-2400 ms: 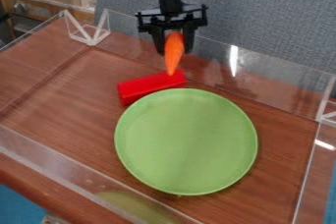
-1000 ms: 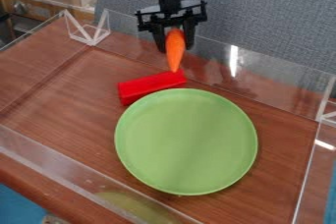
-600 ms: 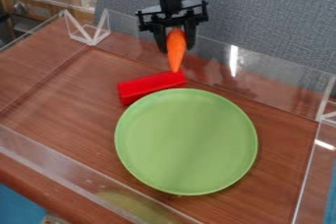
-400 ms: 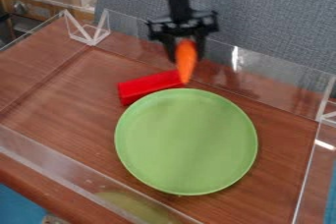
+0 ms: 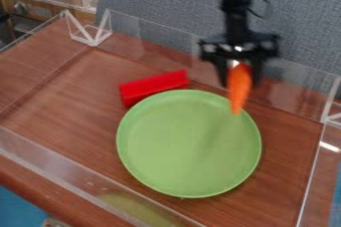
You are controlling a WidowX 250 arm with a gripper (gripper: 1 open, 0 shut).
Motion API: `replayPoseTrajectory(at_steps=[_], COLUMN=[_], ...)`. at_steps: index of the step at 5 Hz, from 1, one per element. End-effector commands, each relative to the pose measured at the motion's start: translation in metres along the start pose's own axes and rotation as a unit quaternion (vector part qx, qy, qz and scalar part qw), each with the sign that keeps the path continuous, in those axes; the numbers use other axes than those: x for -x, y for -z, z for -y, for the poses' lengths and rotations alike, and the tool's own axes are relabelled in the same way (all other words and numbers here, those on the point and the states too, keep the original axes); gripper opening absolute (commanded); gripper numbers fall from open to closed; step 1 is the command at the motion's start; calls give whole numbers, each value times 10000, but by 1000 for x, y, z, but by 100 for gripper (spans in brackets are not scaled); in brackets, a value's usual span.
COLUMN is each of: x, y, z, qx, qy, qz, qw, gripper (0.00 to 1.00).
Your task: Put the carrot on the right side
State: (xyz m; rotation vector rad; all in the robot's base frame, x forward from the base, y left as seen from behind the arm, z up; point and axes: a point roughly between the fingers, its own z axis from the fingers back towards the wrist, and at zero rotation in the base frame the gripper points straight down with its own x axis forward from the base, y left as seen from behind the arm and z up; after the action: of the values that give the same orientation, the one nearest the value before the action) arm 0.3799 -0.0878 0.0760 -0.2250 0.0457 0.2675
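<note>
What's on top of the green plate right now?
Nothing rests on the green plate. The carrot, held by the gripper, overlaps its far edge in this view, covering a bit of rim.

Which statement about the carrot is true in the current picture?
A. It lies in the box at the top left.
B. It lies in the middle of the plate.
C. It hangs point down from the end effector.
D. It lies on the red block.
C: the carrot hangs tip downward beneath the end effector.
</note>
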Motion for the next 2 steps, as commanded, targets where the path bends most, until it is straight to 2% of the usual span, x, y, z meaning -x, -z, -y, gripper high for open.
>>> replayPoseTrajectory(at_steps=[1,2], x=[16,22], y=[-19,2], z=[29,34], qx=[168,127], qy=[466,642], qz=[385,297], qw=[9980,9974], gripper=[0,0])
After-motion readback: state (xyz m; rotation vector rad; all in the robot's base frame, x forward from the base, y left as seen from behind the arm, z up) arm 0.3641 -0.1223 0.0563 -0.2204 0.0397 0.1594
